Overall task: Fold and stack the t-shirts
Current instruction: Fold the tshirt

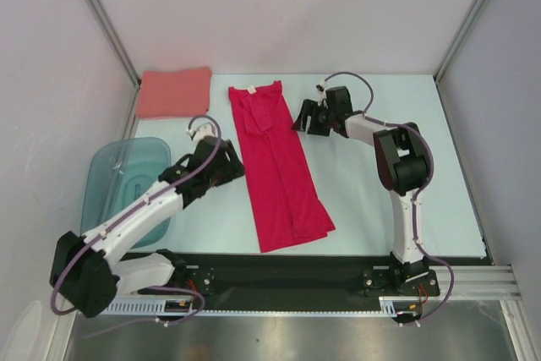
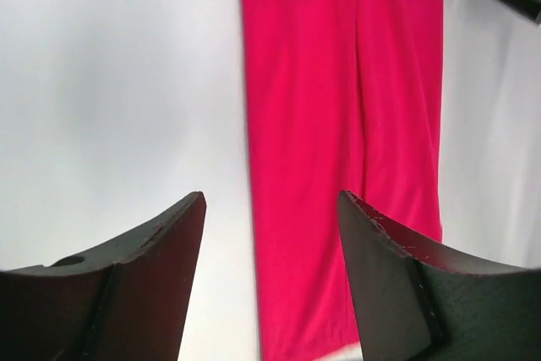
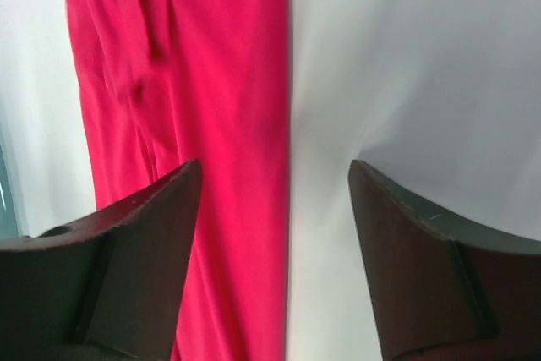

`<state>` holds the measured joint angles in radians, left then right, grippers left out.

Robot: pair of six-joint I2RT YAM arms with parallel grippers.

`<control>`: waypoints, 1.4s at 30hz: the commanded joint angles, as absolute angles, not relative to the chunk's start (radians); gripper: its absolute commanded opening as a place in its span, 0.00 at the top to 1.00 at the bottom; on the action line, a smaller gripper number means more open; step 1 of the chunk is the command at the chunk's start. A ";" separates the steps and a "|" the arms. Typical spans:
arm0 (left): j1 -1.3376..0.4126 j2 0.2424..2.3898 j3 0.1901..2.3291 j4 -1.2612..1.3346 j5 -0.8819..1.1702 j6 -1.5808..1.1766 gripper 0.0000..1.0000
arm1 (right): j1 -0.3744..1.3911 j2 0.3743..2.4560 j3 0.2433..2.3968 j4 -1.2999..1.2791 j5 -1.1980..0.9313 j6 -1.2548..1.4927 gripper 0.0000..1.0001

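The crimson-red t-shirt point(image 1: 277, 166) lies on the table as a long narrow strip, collar end at the back, its sides folded in. The salmon-pink t-shirt point(image 1: 173, 91) rests as a folded rectangle at the back left. My left gripper point(image 1: 234, 166) hovers at the strip's left edge, open; the left wrist view shows its jaws point(image 2: 271, 196) apart with nothing between them, the red cloth point(image 2: 338, 124) under them. My right gripper point(image 1: 302, 117) is at the strip's right edge near the collar, open and empty point(image 3: 275, 164) over the cloth edge point(image 3: 211, 82).
A translucent teal tub point(image 1: 127, 177) stands at the left, under my left arm. The pale table point(image 1: 380, 209) is bounded by walls at the back and sides. A black rail with both arm bases runs along the near edge point(image 1: 287, 272).
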<state>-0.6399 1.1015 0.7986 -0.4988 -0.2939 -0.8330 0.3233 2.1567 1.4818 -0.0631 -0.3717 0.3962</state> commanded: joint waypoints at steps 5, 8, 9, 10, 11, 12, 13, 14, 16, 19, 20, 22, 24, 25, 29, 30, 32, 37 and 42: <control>-0.367 1.346 0.963 -0.200 -0.104 -0.672 0.31 | 0.316 2.382 1.758 0.061 -0.361 0.528 0.33; -0.275 1.510 1.038 -0.102 -0.041 -0.672 0.32 | 0.316 2.482 1.908 0.017 -0.353 0.567 0.41; -0.259 1.552 1.061 -0.082 -0.043 -0.669 0.32 | 0.318 2.528 1.986 0.006 -0.354 0.583 0.41; -0.229 1.595 1.095 -0.072 -0.023 -0.667 0.32 | 0.318 2.554 2.021 0.003 -0.350 0.589 0.46; -0.215 1.694 1.170 -0.052 -0.009 -0.658 0.33 | 0.321 2.575 2.060 -0.046 -0.345 0.592 0.46; -0.197 1.738 1.211 -0.045 -0.009 -0.649 0.34 | 0.322 2.612 2.089 -0.054 -0.333 0.595 0.46; -0.193 1.793 1.253 -0.037 -0.020 -0.635 0.35 | 0.324 2.626 2.132 -0.057 -0.330 0.600 0.47; -0.189 1.884 1.343 -0.026 -0.018 -0.614 0.35 | 0.324 2.640 2.149 -0.055 -0.325 0.606 0.47; -0.173 1.991 1.505 -0.058 0.015 -0.609 0.43 | 0.324 2.678 2.201 -0.061 -0.311 0.618 0.50; -0.166 2.117 1.635 -0.058 0.020 -0.623 0.45 | 0.327 2.735 2.271 -0.075 -0.299 0.632 0.54; -0.166 2.138 1.652 -0.060 0.014 -0.624 0.45 | 0.327 2.749 2.295 -0.086 -0.301 0.640 0.57; -0.160 2.166 1.672 -0.064 0.009 -0.638 0.45 | 0.331 2.776 2.324 -0.086 -0.314 0.659 0.60; -0.153 2.164 1.654 -0.054 0.029 -0.653 0.46 | 0.330 2.803 2.358 -0.080 -0.321 0.686 0.62; -0.153 2.146 1.635 -0.028 0.040 -0.658 0.46 | 0.334 2.807 2.365 -0.075 -0.321 0.693 0.65; -0.153 2.077 1.520 -0.005 0.048 -0.676 0.46 | 0.347 2.851 2.427 -0.081 -0.314 0.707 0.66; -0.153 2.063 1.503 -0.003 0.051 -0.680 0.47 | 0.345 2.859 2.453 -0.086 -0.319 0.721 0.67; -0.153 2.007 1.441 0.032 0.060 -0.695 0.48 | 0.347 2.869 2.456 -0.075 -0.322 0.738 0.68; -0.153 1.879 1.280 0.124 0.135 -0.761 0.48 | 0.350 2.882 2.463 -0.058 -0.314 0.773 0.73; -0.155 1.789 1.226 0.150 0.166 -0.793 0.48 | 0.333 2.890 2.470 -0.066 -0.304 0.793 0.88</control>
